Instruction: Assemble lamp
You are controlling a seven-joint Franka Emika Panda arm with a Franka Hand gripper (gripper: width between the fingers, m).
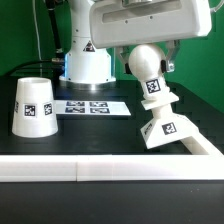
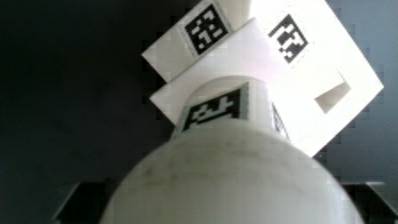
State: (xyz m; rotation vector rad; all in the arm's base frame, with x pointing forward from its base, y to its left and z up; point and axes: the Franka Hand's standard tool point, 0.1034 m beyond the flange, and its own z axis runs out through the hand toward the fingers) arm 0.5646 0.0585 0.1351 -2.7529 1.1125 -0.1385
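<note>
My gripper is shut on the white ball-shaped bulb, one finger on each side of the ball. The bulb's tagged neck points down onto the top of the pyramid-like base. The base is tilted and rests near the rail on the exterior view's right. In the wrist view the bulb fills the foreground between the dark fingers, with the neck and the tagged base beyond it. The tapered shade stands wide end down at the exterior view's left, apart from the gripper.
The marker board lies flat on the black table behind the shade and base. A long white rail runs along the front edge and another runs back on the exterior view's right. The robot's white pedestal stands at the back.
</note>
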